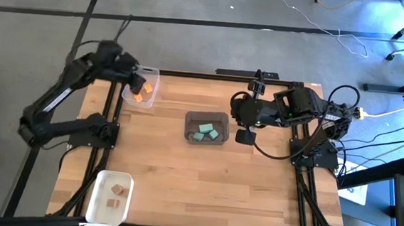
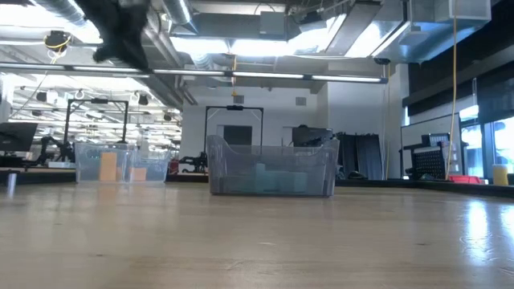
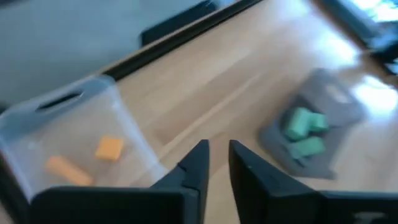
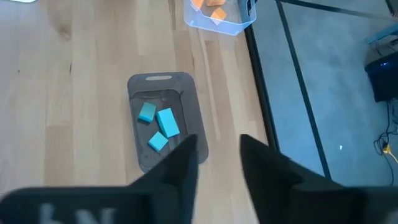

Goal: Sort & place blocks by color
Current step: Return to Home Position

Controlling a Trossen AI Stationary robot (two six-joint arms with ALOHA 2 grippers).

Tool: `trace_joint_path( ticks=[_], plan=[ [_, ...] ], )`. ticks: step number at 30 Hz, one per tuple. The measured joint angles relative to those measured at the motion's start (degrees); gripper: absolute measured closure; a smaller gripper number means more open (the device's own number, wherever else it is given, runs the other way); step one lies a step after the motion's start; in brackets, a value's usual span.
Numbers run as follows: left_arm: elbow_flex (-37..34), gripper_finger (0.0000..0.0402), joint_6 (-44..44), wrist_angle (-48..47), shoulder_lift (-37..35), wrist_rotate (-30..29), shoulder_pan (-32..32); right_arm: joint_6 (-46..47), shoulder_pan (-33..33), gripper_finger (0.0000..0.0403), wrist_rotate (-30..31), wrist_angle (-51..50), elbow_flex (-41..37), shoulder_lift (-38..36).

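Three colour groups lie binned: orange blocks (image 1: 146, 89) in the clear bin (image 1: 155, 74) close by the left gripper (image 3: 217, 152), teal blocks (image 1: 206, 129) in the grey bin (image 1: 207, 115) beside the right gripper (image 4: 217, 143), tan blocks (image 1: 117, 190) in the white bin (image 1: 103, 181) nearer the left arm (image 1: 53, 102); both jaws slightly parted, empty.

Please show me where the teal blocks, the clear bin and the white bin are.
teal blocks (image 4: 167, 122): right wrist view, on the middle block.
clear bin (image 1: 156, 85): high view, on its rim.
white bin (image 1: 100, 195): high view, on its bare floor.
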Motion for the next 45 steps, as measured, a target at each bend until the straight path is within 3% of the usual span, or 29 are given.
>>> trace_joint_path(
  ticks=[4,7,17,22,26,36,41,45],
  plan=[
    [0.0,0.0394,-0.2,0.0,-8.8,1.1,-4.1,0.1,-0.6,0.0351,0.0,0.0,0.0,-0.5],
    [0.0,0.0397,0.1,0.0,-14.4,1.1,-6.8,-0.1,-1.5,0.0394,0.2,0.0,0.0,-1.5],
    [0.1,0.0401,-0.3,-0.2,-30.1,-1.8,-11.3,-1.1,-4.9,0.0401,0.0,0.0,-0.1,-8.8],
    [0.0,0.0401,2.4,-1.6,-34.7,0.0,-11.3,3.5,-4.9,0.0401,0.0,0.0,-3.0,-16.1],
    [0.0,0.0401,6.2,-1.0,-36.9,4.0,-11.3,9.3,-3.9,0.0402,0.1,0.0,-8.8,-21.8],
    [-3.0,0.0401,14.4,3.2,-37.9,7.1,-11.3,20.8,-2.0,0.0402,0.0,0.2,-27.9,-31.6],
    [-8.7,0.0401,11.4,5.8,-37.9,7.4,-11.3,22.5,-1.2,0.0403,-1.1,2.7,-34.6,-35.5],
    [-15.4,0.0402,6.9,15.9,-38.0,14.0,-11.3,23.2,0.1,0.0403,-0.8,4.6,-39.7,-40.2]
  ],
)
